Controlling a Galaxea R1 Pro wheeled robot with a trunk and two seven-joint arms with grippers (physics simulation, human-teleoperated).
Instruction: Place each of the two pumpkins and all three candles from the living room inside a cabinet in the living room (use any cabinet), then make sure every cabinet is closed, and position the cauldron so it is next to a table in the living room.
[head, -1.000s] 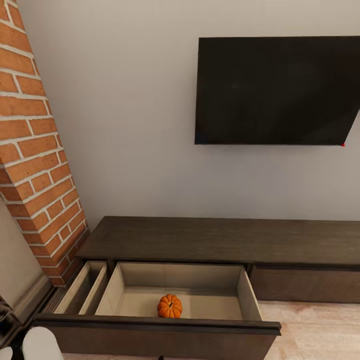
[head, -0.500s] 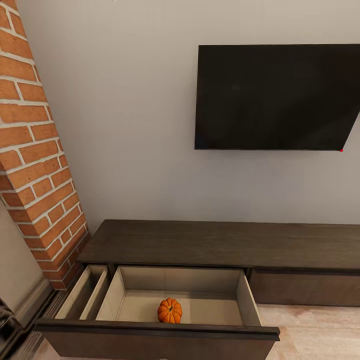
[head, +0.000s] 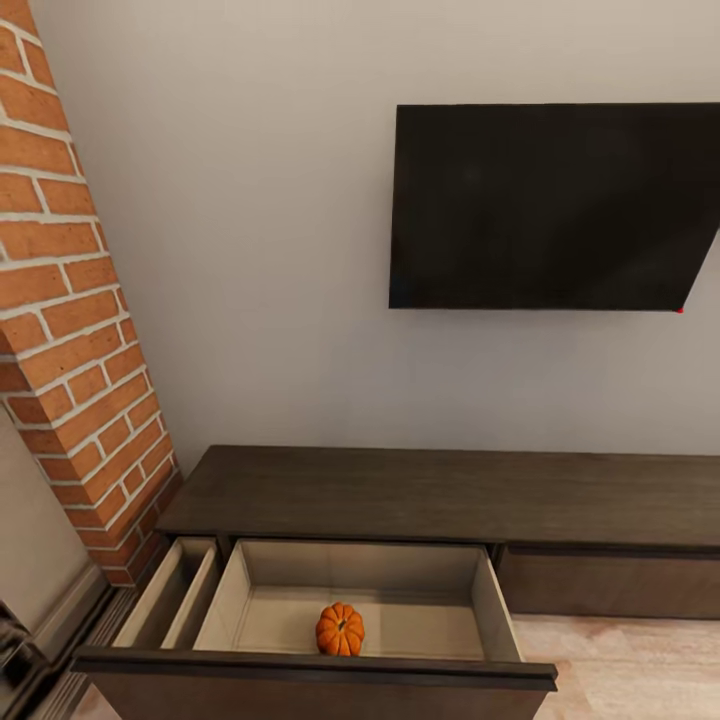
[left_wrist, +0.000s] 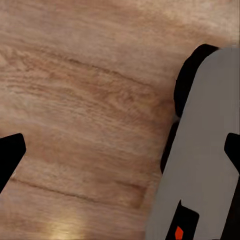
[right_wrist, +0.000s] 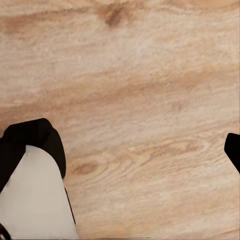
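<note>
One pumpkin (head: 340, 629) is sitting in the cabinet's (head: 440, 495) open drawer (head: 300, 668) (light beige inside). Both grippers are hanging open over the wood floor (right_wrist: 150, 75), holding nothing.

This is a home living room, rendered in simulation. A large flat black television (head: 550, 205) hangs on a plain pale grey wall (head: 250, 250), and directly beneath it runs a long, low, dark brown wooden cabinet (head: 440, 495) of the TV-unit kind, with 1 wide drawer (head: 360, 600) pulled open to show beige insides and 1 small orange pumpkin (head: 340, 629) sitting in it as seasonal decoration. A red brick chimney column (head: 70, 330) rises beside the unit. Light wood plank flooring (right_wrist: 140, 75) lies below each wrist camera.
</note>
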